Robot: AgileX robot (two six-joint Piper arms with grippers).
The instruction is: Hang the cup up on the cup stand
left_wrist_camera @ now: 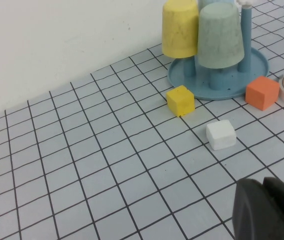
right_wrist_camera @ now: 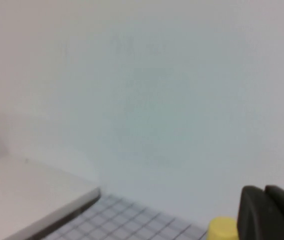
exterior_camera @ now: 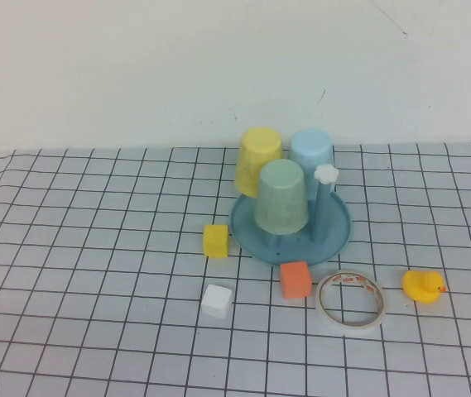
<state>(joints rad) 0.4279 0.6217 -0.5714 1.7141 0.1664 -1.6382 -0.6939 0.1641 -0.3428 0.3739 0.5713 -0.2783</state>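
Observation:
The pale mint-green cup (exterior_camera: 281, 197) hangs upside down on a front peg of the blue cup stand (exterior_camera: 337, 234); it also shows in the left wrist view (left_wrist_camera: 220, 36). A yellow cup (exterior_camera: 258, 161) and a light blue cup (exterior_camera: 311, 153) hang upside down behind it. One peg with a white flower knob (exterior_camera: 326, 174) is bare. My left gripper (left_wrist_camera: 264, 186) is shut and empty, raised over the table's near left, far from the stand (left_wrist_camera: 255, 71). My right gripper (right_wrist_camera: 264, 191) is shut and empty, raised and facing the wall, and out of the high view.
A yellow cube (exterior_camera: 216, 241), a white cube (exterior_camera: 217, 300) and an orange cube (exterior_camera: 295, 279) lie in front of the stand. A tape roll (exterior_camera: 350, 300) and a yellow rubber duck (exterior_camera: 423, 286) lie to its front right.

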